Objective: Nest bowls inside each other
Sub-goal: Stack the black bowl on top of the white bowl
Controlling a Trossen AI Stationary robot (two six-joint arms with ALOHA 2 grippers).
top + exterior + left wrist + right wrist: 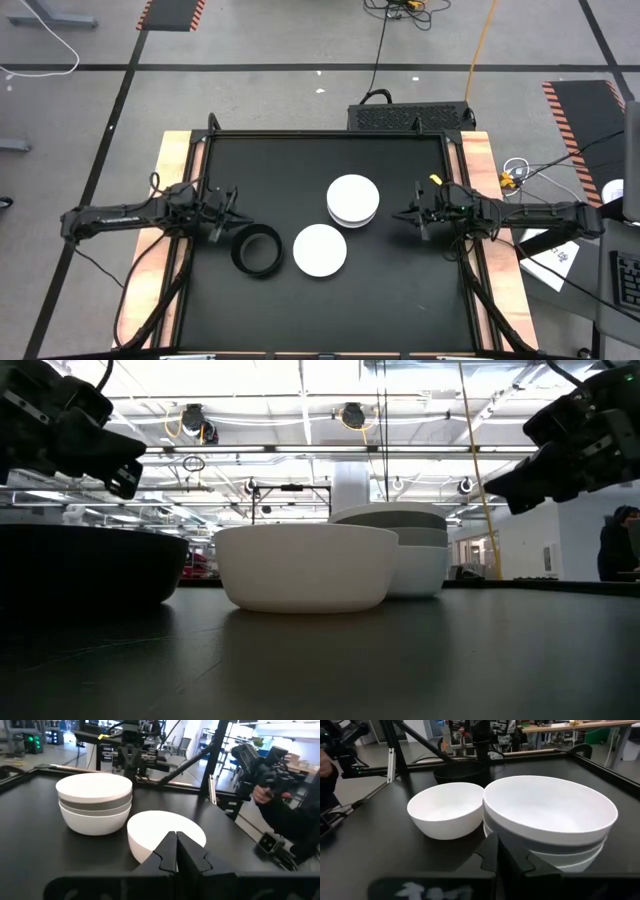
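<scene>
A stack of nested bowls [352, 200] stands on its base right of the table's middle, with a white bowl on top and a grey rim [95, 806] showing below it. A single white bowl [320, 250] stands just near-left of the stack. A black bowl [257, 250] stands left of that one. My left gripper [232, 212] hangs shut above the table beside the black bowl's far-left side. My right gripper [400, 213] hangs shut just right of the stack. Its shut fingers [496, 845] slant down toward the stack [550, 815].
The black table has a raised frame along its edges [330, 134]. Bare tabletop lies along the far side [300, 160] and the near side [330, 310]. A person's arm [287, 815] shows beyond the table's edge in the left wrist view.
</scene>
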